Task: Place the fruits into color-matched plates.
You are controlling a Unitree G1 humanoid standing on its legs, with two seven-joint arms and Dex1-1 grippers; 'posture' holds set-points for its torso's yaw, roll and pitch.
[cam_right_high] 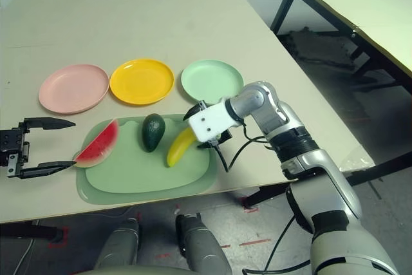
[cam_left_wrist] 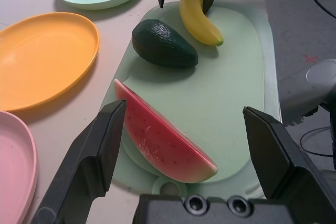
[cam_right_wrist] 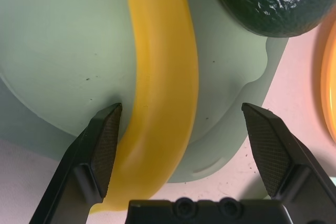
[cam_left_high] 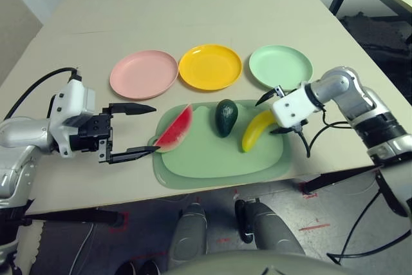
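Your left jaws (cam_left_high: 145, 131) stand wide open at the left end of the pale green mat (cam_left_high: 222, 167), holding nothing; the watermelon wedge (cam_left_high: 175, 130) lies on that end of the mat, just in front of them. Your right jaws (cam_right_wrist: 182, 109) are also wide open and empty, with the banana (cam_right_wrist: 167, 72) lying between them, ungripped. That banana rests on the right part of the mat, curving out from beneath your right wrist. Between the watermelon and the banana you have the avocado (cam_left_high: 226, 118), also on the mat. Beyond the mat, three round plates sit in a row on the tabletop (cam_left_high: 161, 24), all of them empty: the pink plate (cam_left_high: 143, 74) on the left, the yellow plate (cam_left_high: 210, 67) in the middle and the mint green plate (cam_left_high: 280, 66) on the right, near your right jaws.
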